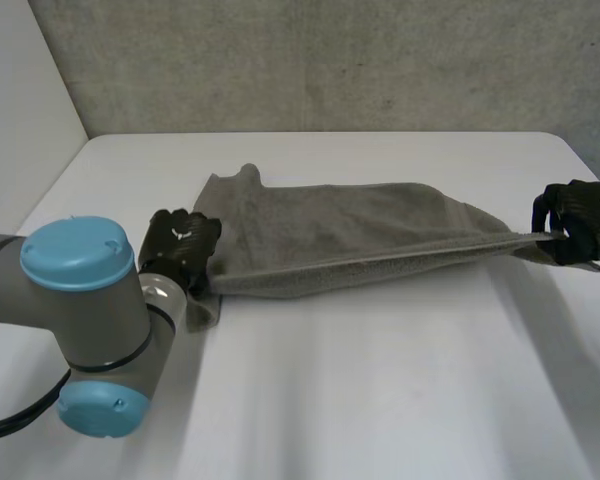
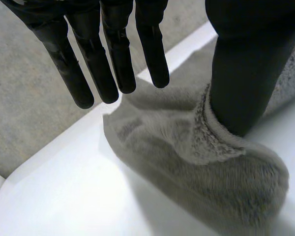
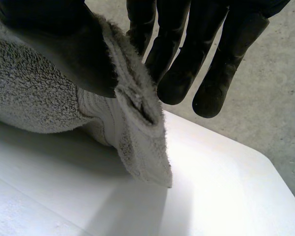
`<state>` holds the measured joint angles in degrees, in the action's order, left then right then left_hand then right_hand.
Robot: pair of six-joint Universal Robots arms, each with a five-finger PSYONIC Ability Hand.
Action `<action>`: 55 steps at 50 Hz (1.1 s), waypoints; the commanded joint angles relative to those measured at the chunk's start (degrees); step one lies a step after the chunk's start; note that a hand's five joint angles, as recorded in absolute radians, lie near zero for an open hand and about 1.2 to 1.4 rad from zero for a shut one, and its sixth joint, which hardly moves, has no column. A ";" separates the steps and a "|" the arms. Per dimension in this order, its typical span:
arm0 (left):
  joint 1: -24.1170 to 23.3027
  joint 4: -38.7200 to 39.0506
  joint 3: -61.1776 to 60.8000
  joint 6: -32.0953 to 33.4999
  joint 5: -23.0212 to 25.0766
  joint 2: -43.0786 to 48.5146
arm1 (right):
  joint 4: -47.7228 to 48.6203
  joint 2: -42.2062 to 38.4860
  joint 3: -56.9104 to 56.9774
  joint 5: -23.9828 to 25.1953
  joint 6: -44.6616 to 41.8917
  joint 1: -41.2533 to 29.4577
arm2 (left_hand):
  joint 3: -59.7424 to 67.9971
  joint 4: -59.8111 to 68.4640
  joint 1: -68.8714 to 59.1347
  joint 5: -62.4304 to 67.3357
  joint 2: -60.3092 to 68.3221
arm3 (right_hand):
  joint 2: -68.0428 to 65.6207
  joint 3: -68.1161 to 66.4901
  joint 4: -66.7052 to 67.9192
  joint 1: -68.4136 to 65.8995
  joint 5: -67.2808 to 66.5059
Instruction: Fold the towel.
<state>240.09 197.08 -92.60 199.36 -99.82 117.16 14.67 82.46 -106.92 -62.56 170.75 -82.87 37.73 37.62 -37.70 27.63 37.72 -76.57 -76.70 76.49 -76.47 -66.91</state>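
We look down on the worktop from behind; both wrist cameras sit close, each also showing the towel.

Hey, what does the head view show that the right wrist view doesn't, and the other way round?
Head view gives the whole towel stretched across the table from the left hand, at one end, to the right hand at the other. Right wrist view gives the grip close up: the towel's end pinched between thumb and fingers, its tip drooping below the hand. Both show towel, white table and right hand.
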 commanded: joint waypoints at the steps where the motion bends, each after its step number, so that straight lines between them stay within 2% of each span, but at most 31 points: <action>1: 0.21 0.06 -1.00 1.56 0.07 1.66 | 0.01 -0.19 -0.22 -0.10 -0.50 -0.27 | 9.97 10.07 -10.00 10.07 9.98 | -3.43 -3.30 3.51 -3.53 -3.09; 3: 0.12 -0.03 -0.82 1.56 0.07 1.93 | 0.10 -0.10 -0.22 -0.19 -0.85 -0.10 | 13.53 13.63 -13.56 13.63 13.54 | -3.43 -3.30 3.51 -3.53 -3.09; 5: 0.21 -0.03 -0.47 1.82 0.07 1.49 | 0.01 -0.10 -0.05 -0.28 -1.03 0.08 | 35.10 35.20 -35.13 35.20 35.11 | -3.43 -3.30 3.51 -3.53 -3.09; 6: 0.21 -0.03 -0.47 1.82 0.07 1.49 | -0.07 0.07 0.30 -0.28 -1.12 0.26 | 35.23 35.33 -35.26 35.33 35.24 | -3.43 -3.30 3.51 -3.53 -3.09; 7: 0.47 -0.03 -0.21 2.08 0.07 1.05 | -0.08 0.07 0.30 -0.28 -1.12 0.26 | 42.20 42.30 -42.23 42.30 42.21 | -3.43 -3.30 3.51 -3.53 -3.09; 11: 1.17 -0.03 0.58 3.32 0.07 -2.03 | -0.43 2.26 2.23 -0.28 -0.95 0.34 | 42.27 42.38 -42.30 42.37 42.28 | -3.43 -3.30 3.51 -3.53 -3.09; 16: 3.36 0.24 2.07 4.90 0.16 -12.11 | -3.50 8.07 5.93 0.34 -0.77 0.17 | 42.27 42.38 -42.30 42.37 42.28 | -3.43 -3.30 3.51 -3.53 -3.09; 19: 3.72 0.24 3.13 4.90 0.33 -14.95 | -10.06 11.66 11.78 1.04 -0.86 0.17 | 42.27 42.38 -42.30 42.37 42.28 | -3.43 -3.30 3.51 -3.53 -3.09; 20: 3.90 0.06 4.26 4.90 0.77 -17.73 | -14.10 13.24 15.65 1.39 -0.86 0.26 | 42.27 42.38 -42.30 42.37 42.28 | -3.43 -3.30 3.51 -3.53 -3.09; 21: 3.98 -0.02 5.41 4.98 1.90 -20.20 | -14.14 13.26 15.68 1.39 -0.86 0.26 | 42.27 42.38 -42.30 42.37 42.28 | -3.43 -3.30 3.51 -3.53 -3.09; 23: 3.99 -0.46 6.46 4.99 3.57 -22.48 | -20.79 14.83 23.82 3.84 -1.03 0.26 | 42.27 42.38 -42.30 42.37 42.28 | -3.43 -3.30 3.51 -3.53 -3.09; 27: 4.16 -1.26 8.67 5.07 7.10 -26.37 | -26.15 14.49 31.38 7.00 -1.99 0.34 | 42.27 42.38 -42.30 42.37 42.28 | -3.43 -3.30 3.51 -3.53 -3.09; 29: 4.51 -4.05 10.77 5.07 10.60 -27.86 | -28.29 13.78 34.85 7.98 -3.14 0.52 | 42.27 42.38 -42.30 42.37 42.28 | -3.43 -3.30 3.51 -3.53 -3.09; 31: 5.12 -5.90 11.82 5.07 11.49 -27.69 | -31.52 9.24 40.27 8.16 -5.85 0.52 | 42.27 42.38 -42.30 42.37 42.28 | -3.43 -3.30 3.51 -3.53 -3.09; 34: 6.70 -8.89 13.50 5.07 12.54 -24.37 | -33.30 6.40 42.40 8.07 -7.36 -0.09 | 42.27 42.38 -42.30 42.37 42.28 | -3.43 -3.30 3.51 -3.53 -3.09; 36: 7.32 -10.21 14.20 5.16 12.55 -21.39 | -37.85 0.81 45.73 7.02 -11.03 -2.80 | 42.27 42.38 -42.30 42.37 42.28 | -3.43 -3.30 3.51 -3.53 -3.09; 37: 7.67 -11.27 15.08 5.51 12.64 -18.23 | -37.87 0.78 45.74 7.02 -11.05 -2.82 | 42.27 42.38 -42.30 42.37 42.28 | -3.43 -3.30 3.51 -3.53 -3.09; 39: 7.85 -11.97 16.04 6.04 12.64 -15.15 | -41.63 -6.65 48.45 3.78 -17.43 -7.89 | 42.27 42.38 -42.30 42.37 42.28 | -3.43 -3.30 3.51 -3.53 -3.09; 40: 7.94 -12.59 17.36 7.08 12.55 -11.82 | -41.65 -6.69 48.47 3.76 -17.47 -7.92 | 42.27 42.38 -42.30 42.37 42.28 | -3.43 -3.30 3.51 -3.53 -3.09; 41: 7.94 -12.59 17.37 7.10 12.55 -11.78 | -42.69 -10.26 49.77 0.72 -20.86 -10.27 | 42.27 42.38 -42.30 42.37 42.28 | -3.43 -3.30 3.51 -3.53 -3.09; 42: 7.94 -12.77 19.02 8.40 12.55 -7.87 | -42.96 -13.60 50.92 -2.79 -24.03 -11.94 | 42.27 42.38 -42.30 42.37 42.28 | -3.43 -3.30 3.51 -3.53 -3.09; 43: 8.03 -12.94 20.78 10.24 12.46 -4.17 | -42.97 -13.64 50.93 -2.83 -24.06 -11.96 | 42.27 42.38 -42.30 42.37 42.28 | -3.43 -3.30 3.51 -3.53 -3.09; 44: 8.03 -12.95 20.80 10.26 12.46 -4.14 | -42.88 -16.42 52.06 -5.96 -26.50 -13.53 | 42.27 42.38 -42.30 42.37 42.28 | -3.43 -3.30 3.51 -3.53 -3.09; 45: 8.03 -13.21 22.80 12.52 12.37 -1.09 | -42.88 -16.45 52.07 -5.99 -26.52 -13.54 | 42.27 42.38 -42.30 42.37 42.28 | -3.43 -3.30 3.51 -3.53 -3.09; 47: 8.03 -13.38 25.26 14.89 11.94 1.81 | -41.22 -21.79 55.74 -11.24 -28.19 -15.64 | 42.27 42.38 -42.30 42.37 42.28 | -3.43 -3.30 3.51 -3.53 -3.09; 48: 8.03 -13.39 27.98 17.18 11.59 4.28 | -41.21 -21.81 55.76 -11.27 -28.19 -15.65 | 42.27 42.38 -42.30 42.37 42.28 | -3.43 -3.30 3.51 -3.53 -3.09; 50: 8.12 -13.21 30.70 18.68 11.67 6.04 | -35.79 -25.93 60.14 -13.63 -27.14 -17.58 | 42.27 42.38 -42.30 42.37 42.28 | -3.43 -3.30 3.51 -3.53 -3.09; 53: 8.03 -11.20 35.63 18.97 11.67 7.02 | -31.19 -26.29 61.21 -13.99 -26.26 -18.29 | 42.27 42.38 -42.30 42.37 42.28 | -3.43 -3.30 3.51 -3.53 -3.09; 54: 8.03 -11.19 35.65 18.96 11.67 7.03 | -24.75 -26.03 61.56 -14.51 -24.78 -18.72 | 42.27 42.38 -42.30 42.37 42.28 | -3.43 -3.30 3.51 -3.53 -3.09; 55: 7.85 -7.79 37.39 17.39 11.58 6.94 | -16.85 -25.51 60.78 -15.21 -22.76 -18.99 | 42.27 42.38 -42.30 42.37 42.28 | -3.43 -3.30 3.51 -3.53 -3.09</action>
<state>248.19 184.17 -62.15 216.94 -88.00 122.58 -21.85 57.74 -48.15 -75.39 143.13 -100.20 69.70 69.77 -66.09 58.05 69.73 -76.98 -76.70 76.49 -76.48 -67.07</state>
